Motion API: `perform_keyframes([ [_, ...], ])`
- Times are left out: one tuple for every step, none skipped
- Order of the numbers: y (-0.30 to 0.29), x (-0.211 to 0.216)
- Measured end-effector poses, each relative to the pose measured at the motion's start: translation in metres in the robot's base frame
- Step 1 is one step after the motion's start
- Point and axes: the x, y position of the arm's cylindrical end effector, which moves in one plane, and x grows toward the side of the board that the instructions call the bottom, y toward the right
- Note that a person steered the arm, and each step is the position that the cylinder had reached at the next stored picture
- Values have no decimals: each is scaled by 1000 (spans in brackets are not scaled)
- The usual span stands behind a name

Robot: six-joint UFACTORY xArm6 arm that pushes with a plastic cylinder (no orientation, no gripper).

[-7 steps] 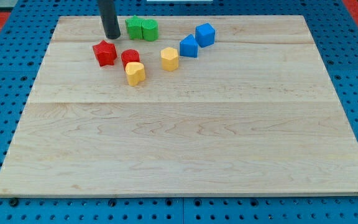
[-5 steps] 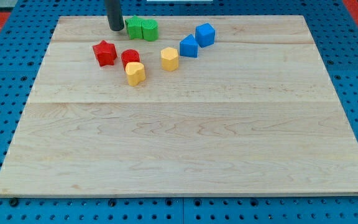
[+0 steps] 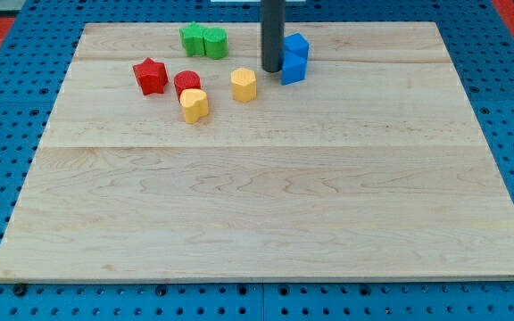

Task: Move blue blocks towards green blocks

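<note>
My tip (image 3: 272, 69), a bare rod with no fingers to report, sits touching the two blue blocks (image 3: 294, 57) at their 9 o'clock. Green blocks (image 3: 203, 41) lie at 10 o'clock from the tip, touching each other. Yellow hexagon block (image 3: 244, 84) near at 8 o'clock; red star (image 3: 150, 76), red block (image 3: 186, 83), yellow block (image 3: 194, 104) farther that way, on wooden board (image 3: 266, 205).

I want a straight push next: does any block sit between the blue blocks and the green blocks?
Nothing visible does. My tip stands at the left edge of the blue blocks. The bare board runs leftward to the green blocks; the yellow block lies below that line.
</note>
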Motion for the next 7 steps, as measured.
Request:
perform_keyframes([
  [35,40],
  [22,45],
  [61,35],
  [75,29],
  [50,18],
  [34,-19],
  [24,-40],
])
